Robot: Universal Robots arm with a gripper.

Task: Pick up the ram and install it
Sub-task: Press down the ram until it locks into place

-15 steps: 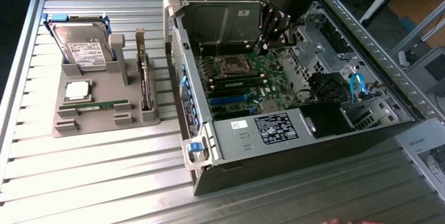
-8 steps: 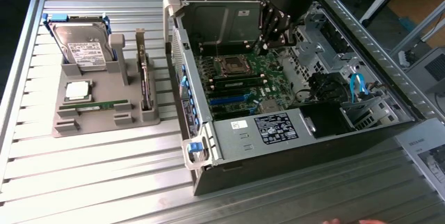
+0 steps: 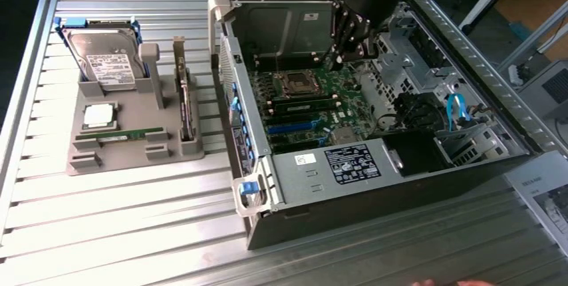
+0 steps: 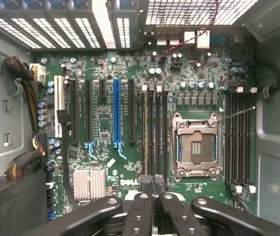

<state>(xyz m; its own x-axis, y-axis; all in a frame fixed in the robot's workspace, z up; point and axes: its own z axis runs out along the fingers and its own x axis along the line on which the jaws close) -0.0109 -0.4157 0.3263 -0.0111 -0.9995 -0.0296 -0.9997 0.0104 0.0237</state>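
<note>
A ribbed aluminium table (image 3: 106, 219) stands brightly lit above dark floor (image 3: 18, 46).

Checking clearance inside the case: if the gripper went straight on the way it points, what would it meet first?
With jaws shut, the gripper points down at the motherboard; it would probably first meet the ends of the black memory slots beside the processor socket. Which slot is unclear.

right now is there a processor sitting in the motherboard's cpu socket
No, the CPU socket stands empty with its bare contacts showing, and the square silver processor lies in the grey tray.
</note>
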